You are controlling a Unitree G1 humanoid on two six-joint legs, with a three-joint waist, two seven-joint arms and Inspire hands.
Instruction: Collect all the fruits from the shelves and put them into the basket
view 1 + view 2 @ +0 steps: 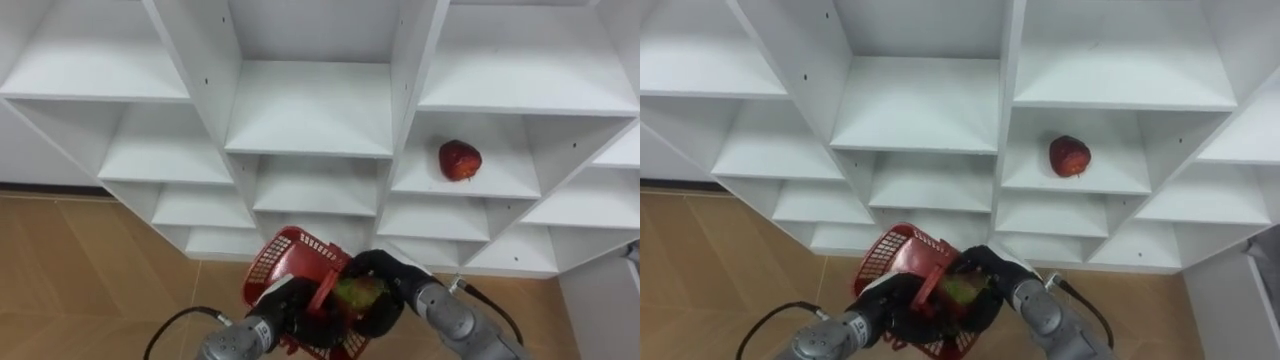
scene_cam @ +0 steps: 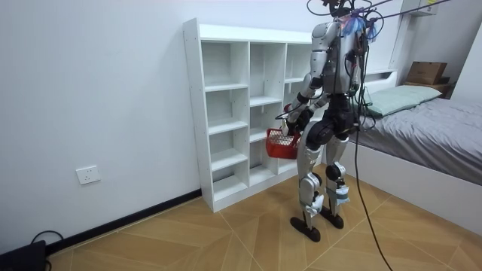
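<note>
The robot is standing right up against the white closet [image 1: 310, 110], its open compartments running in columns before it. In the room view it is standing upright on the wooden floor [image 2: 226, 233], facing the shelves, with a bed [image 2: 437, 120] off to that view's right.

Low in the eye views, both hands are working at a red basket [image 1: 285, 255]. The left hand [image 1: 292, 308] is coming in from the lower left and its fingers are curling round the basket's handle, gripping it and holding it up in front of the lower shelves. The basket is tilting, its mesh wall and rim facing up toward the camera.

The right hand [image 1: 395, 280] is reaching in from the lower right, and its dark fingers are opening round a greenish fruit [image 1: 358, 292], releasing it right at the basket's mouth, just beside the left hand.

Up on the shelves, a red fruit [image 1: 460, 160] is sitting alone on a shelf in the column to the right of the middle one, well above the basket and apart from both hands.
</note>
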